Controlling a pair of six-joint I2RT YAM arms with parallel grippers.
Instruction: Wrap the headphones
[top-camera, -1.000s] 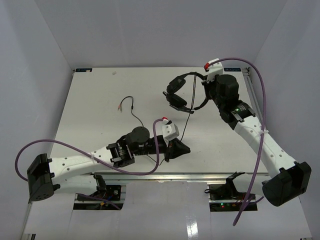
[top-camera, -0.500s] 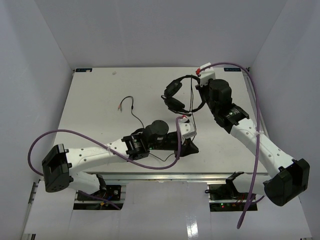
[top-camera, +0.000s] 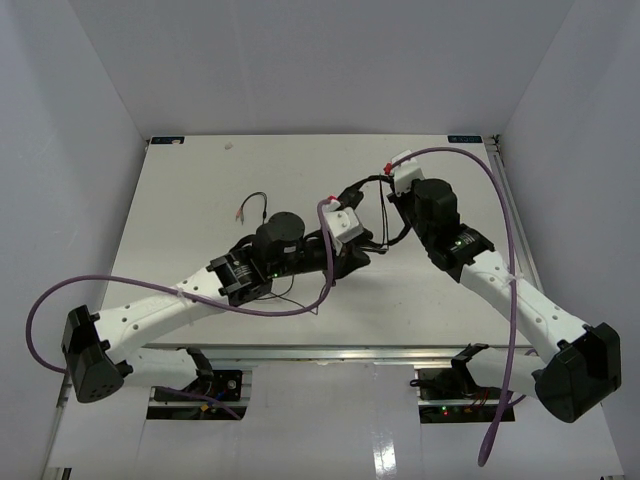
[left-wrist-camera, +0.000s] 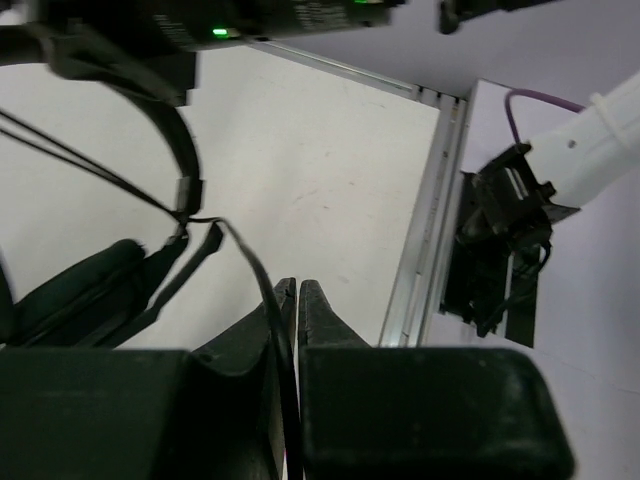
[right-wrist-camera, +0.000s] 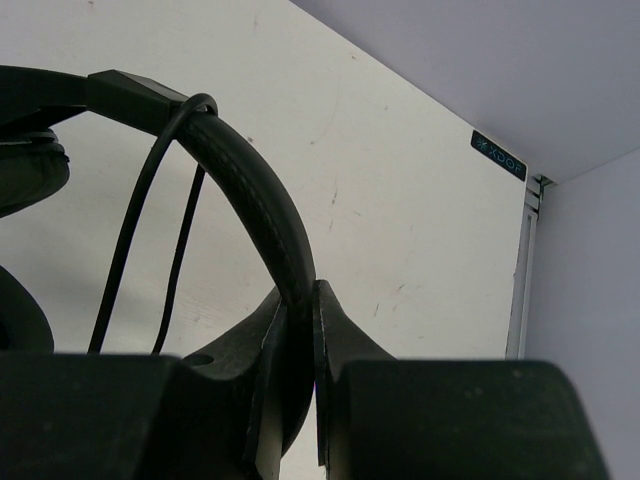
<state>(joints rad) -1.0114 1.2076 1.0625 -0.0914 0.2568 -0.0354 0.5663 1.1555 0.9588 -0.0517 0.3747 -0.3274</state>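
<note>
The black headphones (top-camera: 368, 182) are held up at the back right of the table. My right gripper (top-camera: 397, 205) is shut on their arched headband (right-wrist-camera: 255, 190), which runs down between the fingers (right-wrist-camera: 340, 330). The thin black cord (right-wrist-camera: 135, 220) loops over the headband. My left gripper (top-camera: 362, 252) sits just in front of the earcups, partly hiding them from above. It is shut (left-wrist-camera: 298, 287) on the cord (left-wrist-camera: 250, 265), which runs up to the headband (left-wrist-camera: 185, 150) beside one earcup (left-wrist-camera: 80, 290). The cord's loose end with its coloured plugs (top-camera: 240, 214) lies on the table to the left.
Thick purple cables (top-camera: 300, 305) arc from both arms, one sagging over the table's front. The table's metal rail (left-wrist-camera: 430, 230) and the right arm's base (left-wrist-camera: 510, 230) lie to the right of my left gripper. White walls enclose the table on three sides.
My left gripper has swung the cord from the table's front, rightward and then back up against the headphones. My right gripper has carried the headphones a little left and nearer.
</note>
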